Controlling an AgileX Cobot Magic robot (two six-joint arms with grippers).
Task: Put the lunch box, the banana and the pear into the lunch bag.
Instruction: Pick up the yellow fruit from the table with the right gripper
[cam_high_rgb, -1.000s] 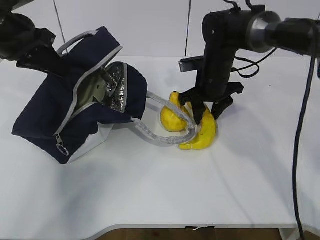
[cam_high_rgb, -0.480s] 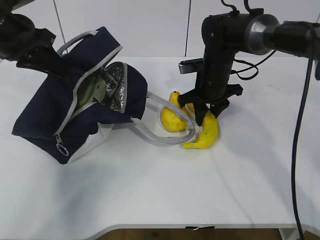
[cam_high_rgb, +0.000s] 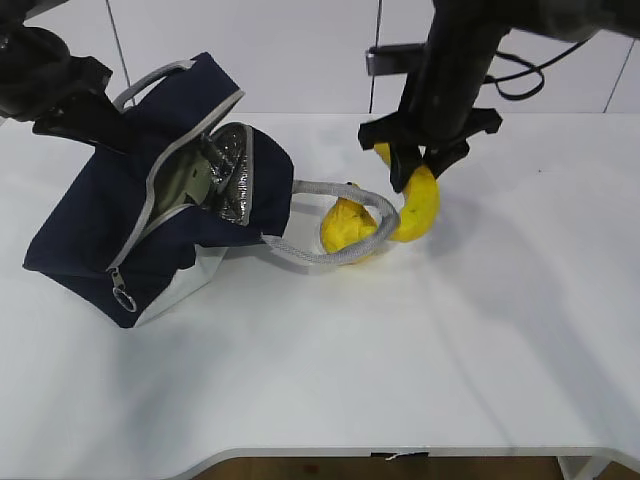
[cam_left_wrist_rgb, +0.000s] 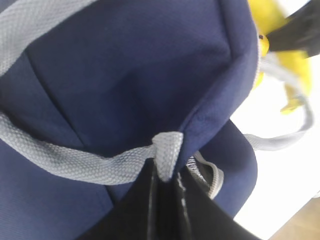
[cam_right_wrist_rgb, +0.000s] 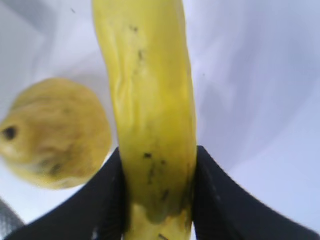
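Observation:
The navy lunch bag (cam_high_rgb: 100, 235) lies tilted at the left, its mouth open and the foil lining (cam_high_rgb: 232, 175) showing. A pale green flat surface inside the mouth looks like the lunch box (cam_high_rgb: 183, 185). My left gripper (cam_high_rgb: 92, 128) (cam_left_wrist_rgb: 167, 172) is shut on the bag's grey webbing handle (cam_left_wrist_rgb: 165, 150). My right gripper (cam_high_rgb: 420, 168) (cam_right_wrist_rgb: 157, 167) is shut on the banana (cam_high_rgb: 420, 208) (cam_right_wrist_rgb: 150, 95), which hangs above the table. The pear (cam_high_rgb: 343, 228) (cam_right_wrist_rgb: 52, 132) rests on the table just left of the banana.
The bag's second grey handle (cam_high_rgb: 330, 255) loops out over the white table (cam_high_rgb: 400, 360), round the pear and up against the banana. The ring zipper pull (cam_high_rgb: 125, 298) hangs at the bag's near corner. The table's front edge runs along the bottom.
My right gripper has closed on the banana and lifted it off the table, up and slightly back. The loose handle loop rose and shifted with it. The left arm and the bag stayed put.

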